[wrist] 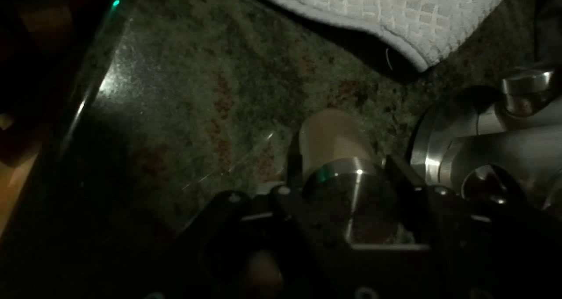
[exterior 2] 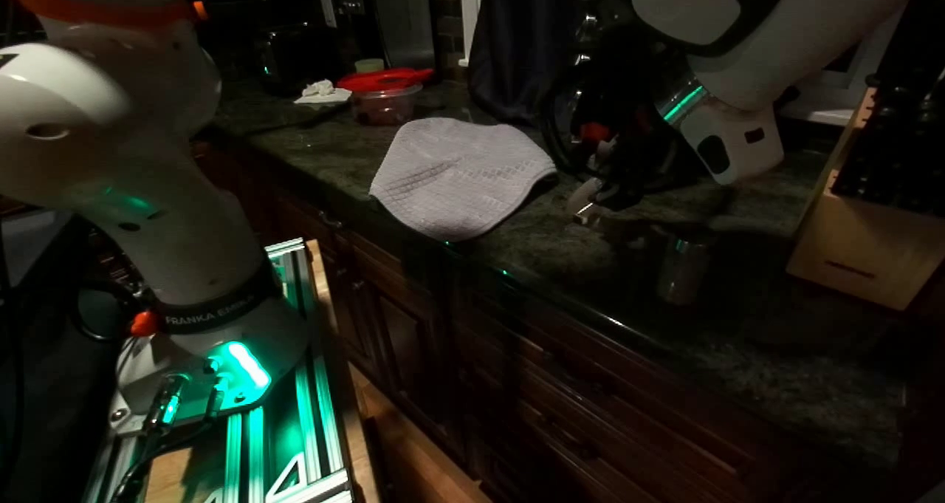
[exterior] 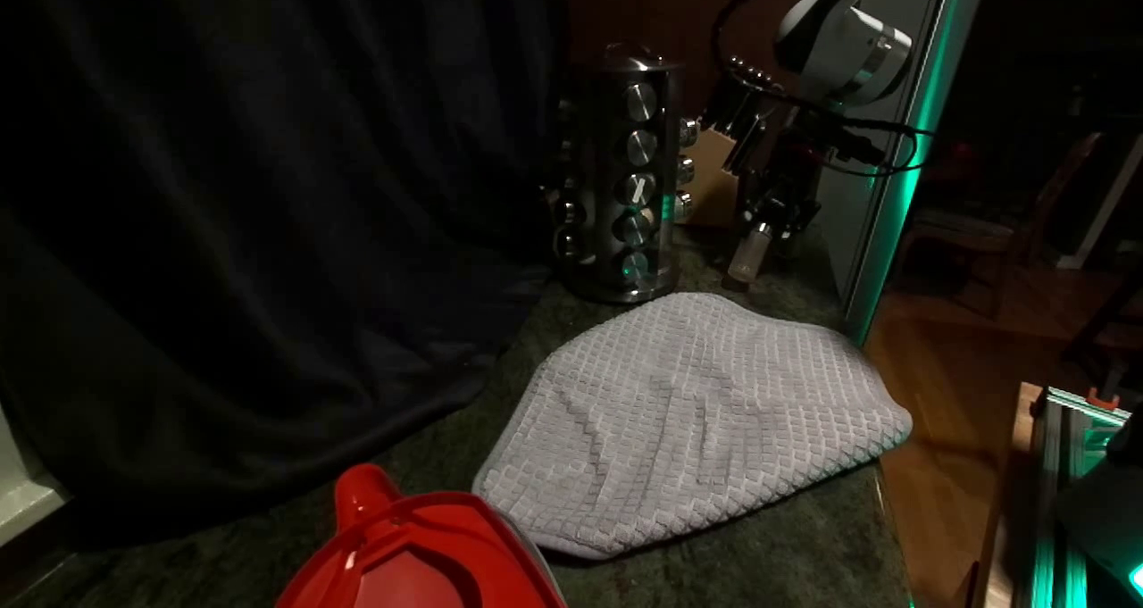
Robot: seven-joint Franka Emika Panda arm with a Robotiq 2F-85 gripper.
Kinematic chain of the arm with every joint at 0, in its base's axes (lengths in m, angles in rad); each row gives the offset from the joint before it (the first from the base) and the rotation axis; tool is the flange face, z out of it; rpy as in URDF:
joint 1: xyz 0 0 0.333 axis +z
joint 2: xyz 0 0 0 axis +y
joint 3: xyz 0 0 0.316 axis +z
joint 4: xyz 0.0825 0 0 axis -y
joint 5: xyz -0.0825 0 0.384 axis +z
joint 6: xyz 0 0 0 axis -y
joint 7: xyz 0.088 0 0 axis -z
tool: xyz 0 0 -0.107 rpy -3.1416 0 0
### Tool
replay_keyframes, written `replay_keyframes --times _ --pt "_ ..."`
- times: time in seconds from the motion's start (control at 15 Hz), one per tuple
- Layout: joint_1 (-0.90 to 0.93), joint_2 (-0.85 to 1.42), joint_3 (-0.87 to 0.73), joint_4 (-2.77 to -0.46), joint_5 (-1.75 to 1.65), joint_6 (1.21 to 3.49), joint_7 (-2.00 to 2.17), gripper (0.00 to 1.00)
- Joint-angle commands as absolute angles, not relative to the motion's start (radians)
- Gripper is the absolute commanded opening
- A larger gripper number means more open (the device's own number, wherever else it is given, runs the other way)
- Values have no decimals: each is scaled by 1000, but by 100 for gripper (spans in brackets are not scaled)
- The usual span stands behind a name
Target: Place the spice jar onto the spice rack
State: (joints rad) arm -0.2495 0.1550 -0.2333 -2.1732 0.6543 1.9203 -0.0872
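- In an exterior view, the tool (exterior: 765,224) grips the top of a spice jar (exterior: 748,255), which tilts with its base lowermost; the jar is near the spice rack (exterior: 604,179) but apart from it, and whether its base touches the table (exterior: 759,563) cannot be told
- Only there does the rack show whole, upright from handle to foot, its silver-capped jars (exterior: 641,148) stacked in columns; a dark curtain (exterior: 223,233) hangs beside it, a grey knit cloth (exterior: 696,420) lies spread in front, and a red lid (exterior: 482,528) cuts into the lower edge of the view
- In an exterior view, the arm (exterior 2: 812,45) hides most of the rack and the held jar is dim, yet other things are plain: another jar (exterior 2: 681,275), upright on the table near a knife block (exterior 2: 871,244), a see-through tub (exterior 2: 384,105) under the red lid, and the robot base (exterior 2: 214,333) with its green light (exterior 2: 247,363)
- In the wrist view, the tool's fingers (wrist: 408,176) stand partway apart, closed in on either side of the jar's silver cap (wrist: 351,189); the pale tan body is clearest here
- Here too the rack is close at the right, a strip of table between its foot and the jar, while only part of the cloth shows
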Motion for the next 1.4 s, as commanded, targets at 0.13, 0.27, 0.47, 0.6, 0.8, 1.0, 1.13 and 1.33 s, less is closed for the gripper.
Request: replay_keyframes --times 0.13,0.27,0.47,0.6,0.8,1.0,1.13,1.33 --pt "-289 230 -237 -2110 772 1802 0 24" --pt "-301 253 -239 -2089 817 1765 28 24" --pt "-311 283 -241 -2067 885 1739 70 24" --pt "-317 300 -243 -2053 923 1725 94 24" --pt "-326 321 -246 -2037 977 1693 122 24" --pt "-332 342 -251 -2024 1021 1661 139 24" --pt "-343 362 -254 -2010 1048 1619 143 24" --pt "-353 391 -261 -1993 1084 1588 160 24"
